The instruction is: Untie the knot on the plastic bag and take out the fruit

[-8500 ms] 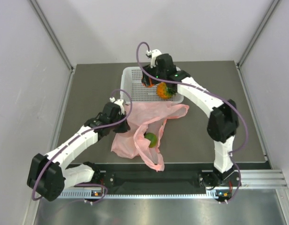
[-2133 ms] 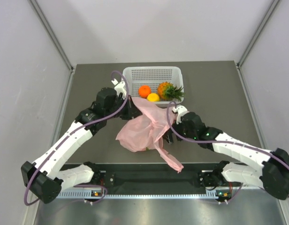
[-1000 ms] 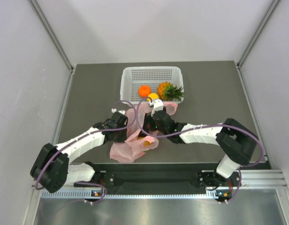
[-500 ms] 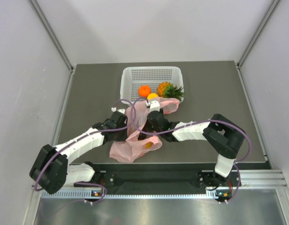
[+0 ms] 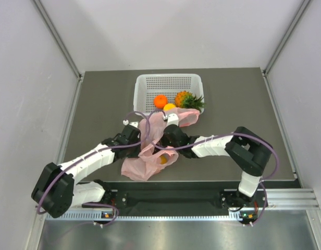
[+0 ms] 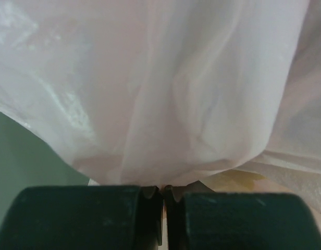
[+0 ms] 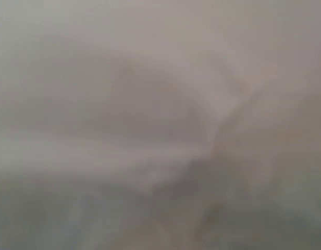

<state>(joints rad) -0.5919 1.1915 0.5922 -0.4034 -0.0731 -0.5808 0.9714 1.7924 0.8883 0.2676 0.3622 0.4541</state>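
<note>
The pink plastic bag [image 5: 142,165] lies crumpled on the table in front of the basket, with one strip drawn up toward it [image 5: 187,116]. No knot shows. My left gripper [image 5: 135,148] is shut on a fold of the bag's film [image 6: 176,94], its jaws pressed together [image 6: 163,191]. My right gripper [image 5: 170,141] is pushed into the bag from the right, its fingers hidden by the film. The right wrist view shows only blurred pink-grey plastic [image 7: 160,125]. A yellow fruit [image 5: 163,159] shows through the bag. The dark purple-red fruit is out of view.
The white perforated basket [image 5: 150,83] stands at the back middle of the table and holds an orange [image 5: 160,101], a yellow fruit [image 5: 170,107] and the mini pineapple [image 5: 186,99]. White walls close in both sides.
My right gripper has come down from the basket into the bag, and the bag's upper strip has shifted toward the basket. The left gripper has held its grip on the film.
</note>
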